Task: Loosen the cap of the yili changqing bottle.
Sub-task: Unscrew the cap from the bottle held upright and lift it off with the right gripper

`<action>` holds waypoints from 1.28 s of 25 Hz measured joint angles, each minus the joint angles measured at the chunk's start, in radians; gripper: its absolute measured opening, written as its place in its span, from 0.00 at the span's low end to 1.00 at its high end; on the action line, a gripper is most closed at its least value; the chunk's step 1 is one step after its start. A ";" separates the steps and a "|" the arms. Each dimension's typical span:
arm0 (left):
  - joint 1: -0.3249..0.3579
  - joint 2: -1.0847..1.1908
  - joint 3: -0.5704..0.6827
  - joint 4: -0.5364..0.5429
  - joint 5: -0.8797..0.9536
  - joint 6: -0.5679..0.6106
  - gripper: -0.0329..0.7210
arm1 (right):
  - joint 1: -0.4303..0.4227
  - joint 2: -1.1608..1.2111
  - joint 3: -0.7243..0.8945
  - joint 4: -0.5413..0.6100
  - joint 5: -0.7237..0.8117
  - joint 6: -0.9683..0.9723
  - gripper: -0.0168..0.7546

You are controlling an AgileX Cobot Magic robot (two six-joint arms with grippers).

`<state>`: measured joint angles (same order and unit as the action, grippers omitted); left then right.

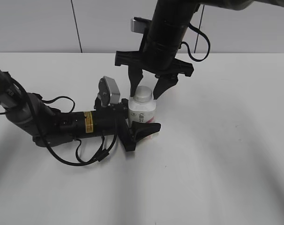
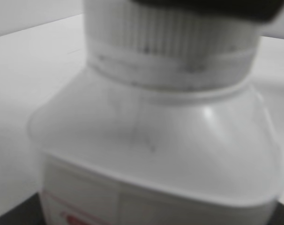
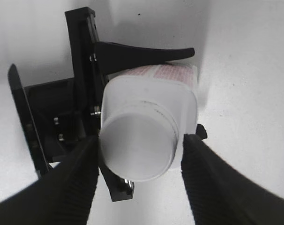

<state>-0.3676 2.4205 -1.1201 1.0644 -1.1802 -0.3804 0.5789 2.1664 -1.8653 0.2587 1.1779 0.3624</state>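
The yili changqing bottle [image 1: 142, 112] stands upright on the white table, white with pink-red print low on its side. Its white cap [image 1: 143, 94] is on the neck. My left gripper [image 1: 137, 118] reaches in from the left, lying low, and is shut on the bottle's body. In the left wrist view the bottle [image 2: 156, 140] fills the frame, with the ribbed cap [image 2: 170, 37] at the top. My right gripper [image 3: 141, 139] hangs from above, open, its fingers on either side of the cap [image 3: 139, 145]. The left finger is close against the cap; a gap shows at the right finger.
The white table [image 1: 226, 154] stretches around the bottle, with a grey wall behind. The left arm's black cables [image 1: 85, 157] loop on the table at the left. The right arm [image 1: 168, 33] comes down from the top of the exterior view.
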 joint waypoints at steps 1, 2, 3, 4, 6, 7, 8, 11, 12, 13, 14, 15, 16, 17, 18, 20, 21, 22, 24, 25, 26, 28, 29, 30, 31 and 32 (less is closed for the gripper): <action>0.000 0.000 0.000 0.000 0.000 0.000 0.65 | 0.000 0.000 0.000 0.000 -0.001 0.000 0.60; 0.000 0.000 0.000 0.000 0.000 0.000 0.65 | 0.000 0.000 0.000 0.000 -0.002 0.000 0.60; 0.000 0.000 0.000 0.000 0.000 0.000 0.65 | 0.000 0.000 0.000 0.000 -0.004 0.000 0.60; 0.000 0.000 0.000 0.000 0.000 0.000 0.65 | 0.000 0.000 0.000 0.000 -0.007 -0.001 0.60; 0.000 0.000 0.000 0.000 0.000 0.000 0.65 | 0.000 0.000 0.000 0.000 -0.010 -0.001 0.60; 0.000 0.000 0.000 0.000 0.000 0.000 0.65 | 0.000 0.000 0.000 0.000 -0.014 -0.001 0.60; 0.000 0.000 0.000 0.000 0.000 0.000 0.65 | 0.000 0.000 0.000 0.000 -0.019 -0.001 0.60; 0.000 0.000 0.000 0.000 0.000 0.000 0.65 | 0.000 0.000 0.000 0.000 -0.022 -0.001 0.60; 0.000 0.000 0.000 0.000 0.000 0.000 0.65 | 0.000 0.000 0.000 0.000 -0.022 -0.001 0.60; 0.000 0.000 0.000 0.000 0.000 0.000 0.65 | 0.000 0.000 0.000 0.000 -0.022 -0.001 0.60; 0.000 0.000 0.000 0.000 0.000 0.000 0.65 | 0.000 0.000 0.000 0.000 -0.022 0.000 0.60; 0.000 0.000 0.000 0.000 0.000 0.000 0.65 | 0.000 0.000 0.000 0.000 -0.022 0.000 0.60; 0.000 0.000 0.000 0.000 0.000 0.000 0.65 | 0.000 0.000 0.000 0.000 -0.022 0.000 0.60; 0.000 0.000 0.000 0.000 0.000 0.000 0.65 | 0.000 0.000 0.000 0.000 -0.022 0.000 0.60; 0.000 0.000 0.000 0.000 0.000 0.000 0.65 | 0.000 0.001 0.000 0.000 -0.022 -0.002 0.60; 0.000 0.000 0.000 0.000 0.000 0.000 0.65 | 0.000 0.003 0.000 0.000 -0.022 -0.008 0.60; 0.000 0.000 0.000 0.000 0.000 0.000 0.65 | 0.000 0.004 0.000 0.001 -0.022 -0.010 0.60; 0.000 0.000 0.000 0.000 0.000 0.000 0.65 | 0.000 0.007 0.000 0.004 -0.021 -0.012 0.60; 0.000 0.000 0.000 0.000 0.000 0.000 0.65 | 0.000 0.012 0.000 0.007 -0.020 -0.015 0.60; 0.000 0.000 0.000 0.000 0.000 0.000 0.65 | 0.000 0.014 0.000 0.007 -0.020 -0.016 0.60; 0.000 0.000 0.000 0.000 0.000 0.000 0.65 | 0.000 0.015 0.000 0.007 -0.019 -0.017 0.59; 0.000 0.000 0.000 0.000 0.000 0.000 0.65 | 0.000 0.015 0.000 0.007 -0.017 -0.020 0.57; 0.000 0.000 0.000 -0.001 0.001 0.001 0.65 | 0.000 0.015 0.000 0.007 -0.017 -0.020 0.55; 0.000 0.000 0.000 -0.001 0.003 0.001 0.65 | 0.000 0.015 0.000 0.005 -0.016 -0.021 0.54; 0.000 0.000 0.000 -0.001 0.003 0.001 0.65 | 0.000 0.015 0.000 0.004 -0.016 -0.021 0.54; 0.000 0.000 0.000 -0.001 0.003 0.001 0.65 | 0.000 0.015 0.000 0.004 -0.016 -0.022 0.54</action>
<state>-0.3676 2.4205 -1.1201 1.0635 -1.1775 -0.3796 0.5789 2.1817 -1.8653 0.2627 1.1617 0.3407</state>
